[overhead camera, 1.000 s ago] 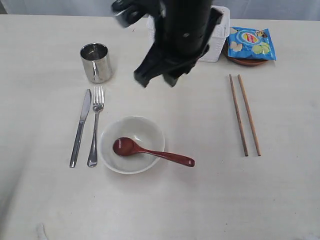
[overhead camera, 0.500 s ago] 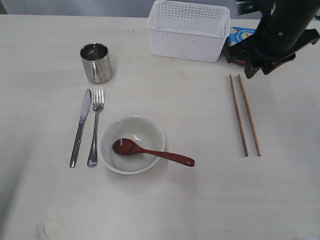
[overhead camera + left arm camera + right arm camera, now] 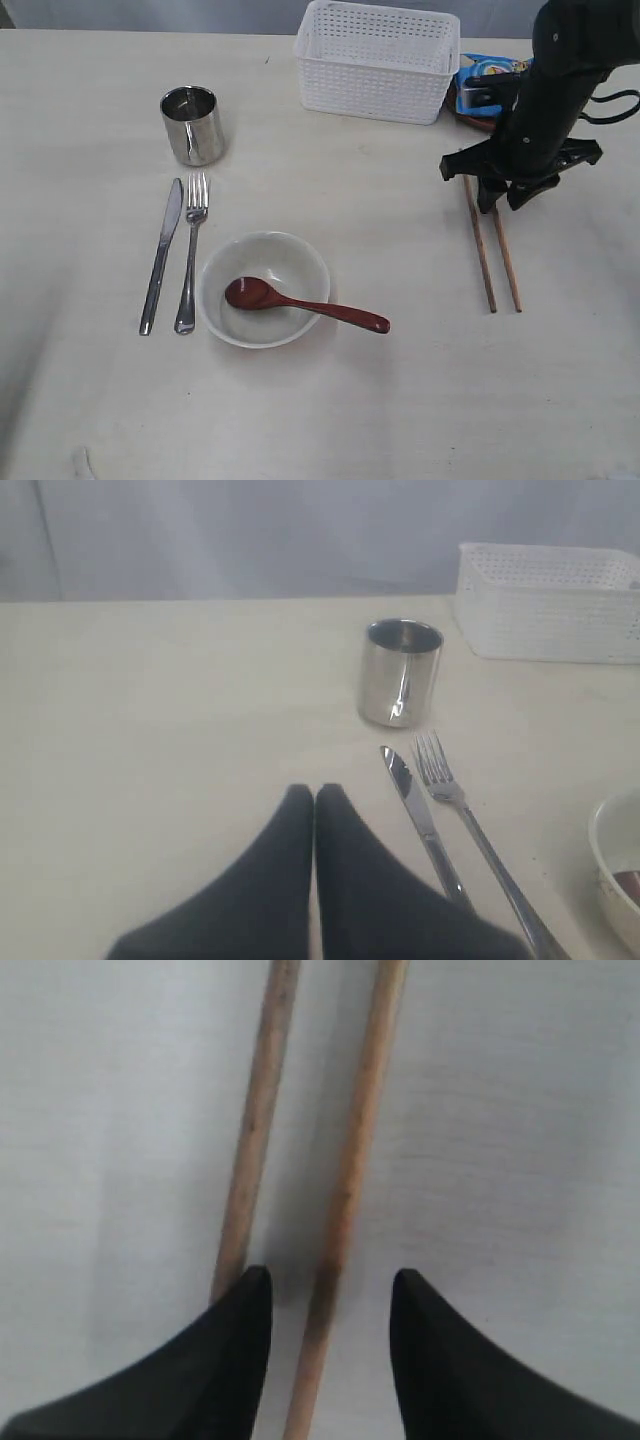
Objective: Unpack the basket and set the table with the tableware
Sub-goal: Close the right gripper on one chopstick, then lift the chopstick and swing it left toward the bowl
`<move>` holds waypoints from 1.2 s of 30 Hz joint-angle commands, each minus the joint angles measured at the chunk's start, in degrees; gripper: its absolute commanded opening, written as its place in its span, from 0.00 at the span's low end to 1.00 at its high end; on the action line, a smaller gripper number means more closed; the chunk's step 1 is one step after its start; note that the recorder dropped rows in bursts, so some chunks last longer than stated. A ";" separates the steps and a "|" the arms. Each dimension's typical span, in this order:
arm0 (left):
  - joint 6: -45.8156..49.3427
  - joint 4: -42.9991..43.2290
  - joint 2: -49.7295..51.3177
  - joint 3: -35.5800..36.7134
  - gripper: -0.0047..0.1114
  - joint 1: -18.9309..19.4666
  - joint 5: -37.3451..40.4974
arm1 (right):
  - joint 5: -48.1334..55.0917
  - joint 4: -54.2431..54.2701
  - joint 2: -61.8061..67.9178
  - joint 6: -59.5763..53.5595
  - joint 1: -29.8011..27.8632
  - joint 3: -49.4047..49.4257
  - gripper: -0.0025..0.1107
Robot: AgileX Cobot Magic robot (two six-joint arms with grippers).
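A blue chips packet (image 3: 483, 72) is seen at the upper right of the exterior frame, partly hidden; yellow and red print is visible on it. A pale grey backdrop (image 3: 230, 535) is seen across the top of the left wrist frame. A small whitish mark (image 3: 82, 462) is seen at the lower left of the exterior frame; what it is cannot be told.

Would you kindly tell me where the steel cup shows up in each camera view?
Exterior view: steel cup upper left, beyond the knife and fork.
Left wrist view: cup centre, beyond the knife and fork.
Right wrist view: not in it; only chopsticks.
Shared landmark: the white basket.
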 commanded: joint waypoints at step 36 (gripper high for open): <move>-0.05 0.25 -0.19 0.18 0.04 -0.44 -0.10 | 7.34 33.25 -18.86 -19.54 3.48 -4.00 0.02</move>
